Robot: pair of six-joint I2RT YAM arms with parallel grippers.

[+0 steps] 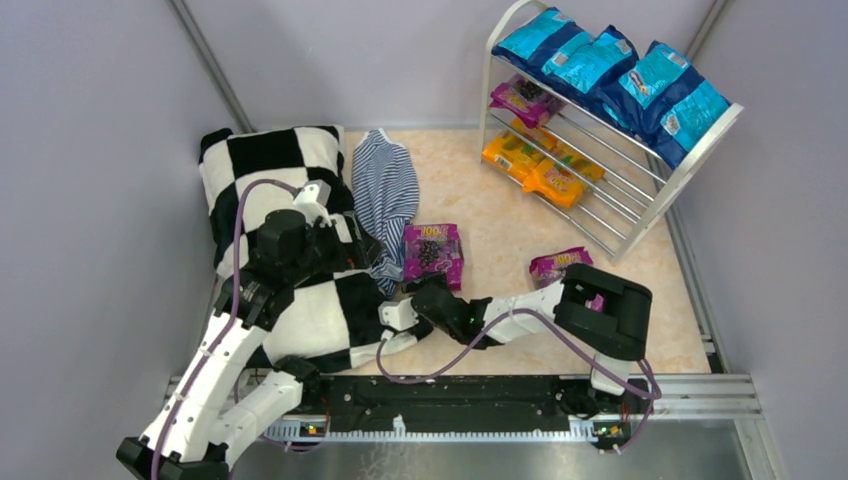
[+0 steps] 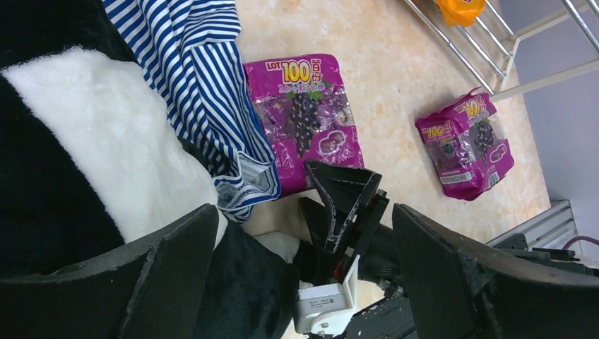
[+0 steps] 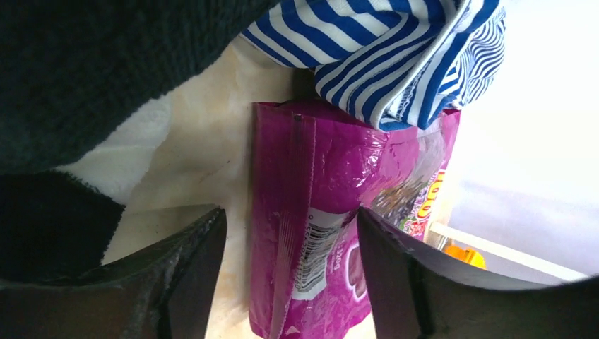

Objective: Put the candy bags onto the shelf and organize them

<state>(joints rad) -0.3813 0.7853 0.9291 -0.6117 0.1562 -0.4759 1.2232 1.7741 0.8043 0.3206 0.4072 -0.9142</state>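
A purple candy bag [image 1: 432,250] [image 2: 304,120] lies on the table against the striped cloth. My right gripper [image 1: 425,295] [image 3: 289,233] straddles its near edge [image 3: 332,212]. The right finger touches the bag and the left finger stands apart from it, so the jaws are open. Further right lies a second purple bag [image 1: 558,266] [image 2: 466,145]. The white shelf [image 1: 640,190] holds several blue bags [image 1: 600,65] on top, a purple bag [image 1: 520,98] on the middle tier and orange bags [image 1: 540,165] on the lowest. My left gripper [image 1: 345,240] [image 2: 304,240] hangs wide open and empty over the pillow.
A black-and-white checkered pillow [image 1: 270,170] [image 2: 85,141] fills the left side. A blue-striped cloth [image 1: 385,190] [image 2: 198,70] [image 3: 381,49] overlaps the near bag's left edge. Grey walls close in both sides.
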